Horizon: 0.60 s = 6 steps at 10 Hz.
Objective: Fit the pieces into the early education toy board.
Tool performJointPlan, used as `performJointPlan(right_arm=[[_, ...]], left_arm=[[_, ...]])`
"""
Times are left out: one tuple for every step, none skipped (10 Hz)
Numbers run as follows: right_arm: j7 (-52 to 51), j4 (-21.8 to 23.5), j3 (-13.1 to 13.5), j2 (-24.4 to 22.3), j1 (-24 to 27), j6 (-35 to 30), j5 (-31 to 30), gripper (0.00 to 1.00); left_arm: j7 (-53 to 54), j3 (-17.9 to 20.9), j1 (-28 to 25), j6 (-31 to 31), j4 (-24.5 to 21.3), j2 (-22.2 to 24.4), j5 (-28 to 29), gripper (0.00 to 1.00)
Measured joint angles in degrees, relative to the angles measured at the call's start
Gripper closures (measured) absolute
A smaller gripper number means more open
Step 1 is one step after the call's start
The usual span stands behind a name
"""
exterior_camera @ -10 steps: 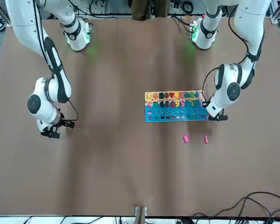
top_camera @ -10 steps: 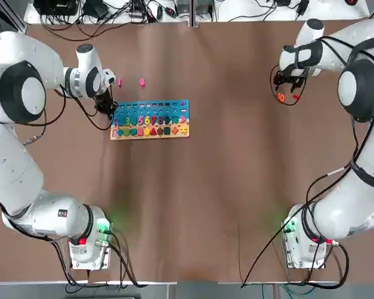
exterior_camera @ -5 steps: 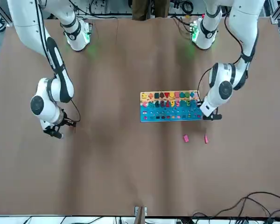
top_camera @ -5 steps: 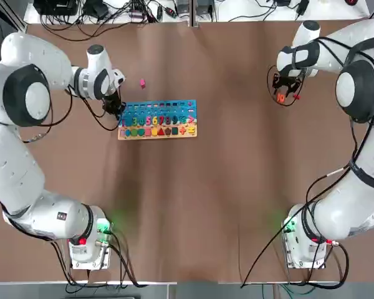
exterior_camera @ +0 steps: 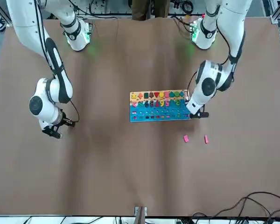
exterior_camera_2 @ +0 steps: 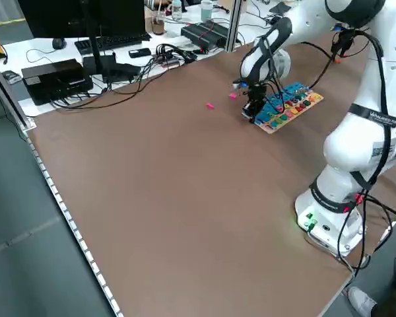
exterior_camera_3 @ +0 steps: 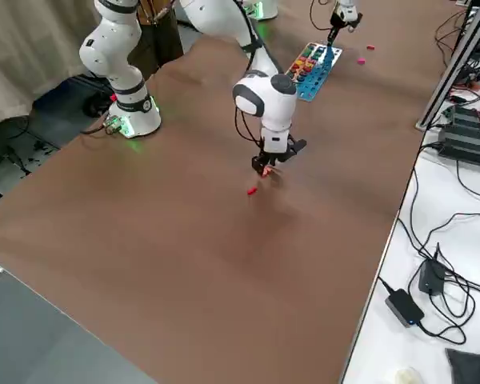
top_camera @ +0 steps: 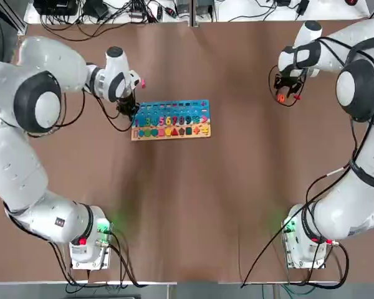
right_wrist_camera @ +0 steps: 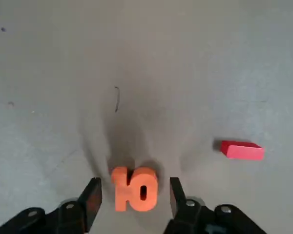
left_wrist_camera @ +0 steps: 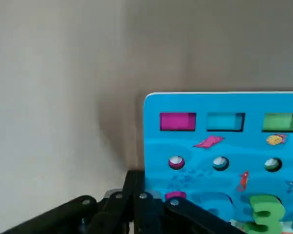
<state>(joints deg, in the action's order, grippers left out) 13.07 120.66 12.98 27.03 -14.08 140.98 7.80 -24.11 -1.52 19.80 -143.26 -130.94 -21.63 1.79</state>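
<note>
Over the last second the left gripper point(top_camera: 129, 109), fingers pressed together against the short edge of the early education toy board point(top_camera: 171, 118), has slid the board across the table point(top_camera: 193, 205) toward the middle, away from the two pink pieces point(exterior_camera: 185, 138) left behind on the far side. Meanwhile the right gripper point(right_wrist_camera: 133, 195) has narrowed around the orange "10" piece point(right_wrist_camera: 134, 188), fingers half-closed just beside it, seemingly not yet clamped. The red piece point(right_wrist_camera: 241, 150) lies near.
</note>
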Motion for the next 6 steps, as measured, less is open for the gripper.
performJointPlan(right_arm=[[0.01,0.0,0.0,0.22,0.0,0.0,0.0,0.37],[0.01,0.0,0.0,0.32,0.0,-0.01,0.01,0.41],[0.03,0.0,0.0,0.34,0.0,-0.05,0.02,0.42],[0.04,0.0,-0.01,0.34,0.0,-0.07,0.02,0.45],[0.07,0.0,-0.01,0.35,0.0,-0.09,0.02,0.48],[0.07,0.0,-0.02,0.35,0.0,-0.09,0.03,0.5]], left_arm=[[-2.03,0.14,1.61,0.72,1.34,-0.76,0.27,0.99],[-3.78,0.22,3.29,1.29,2.96,-1.66,0.43,0.99],[-5.45,0.15,5.07,1.36,4.83,-2.76,0.43,0.99],[-7.19,-0.05,6.88,1.36,7.09,-4.15,0.42,0.99],[-8.62,-0.15,8.35,1.34,9.01,-5.29,0.39,0.99],[-10.14,-0.48,9.51,1.21,10.85,-6.41,0.31,0.99]])
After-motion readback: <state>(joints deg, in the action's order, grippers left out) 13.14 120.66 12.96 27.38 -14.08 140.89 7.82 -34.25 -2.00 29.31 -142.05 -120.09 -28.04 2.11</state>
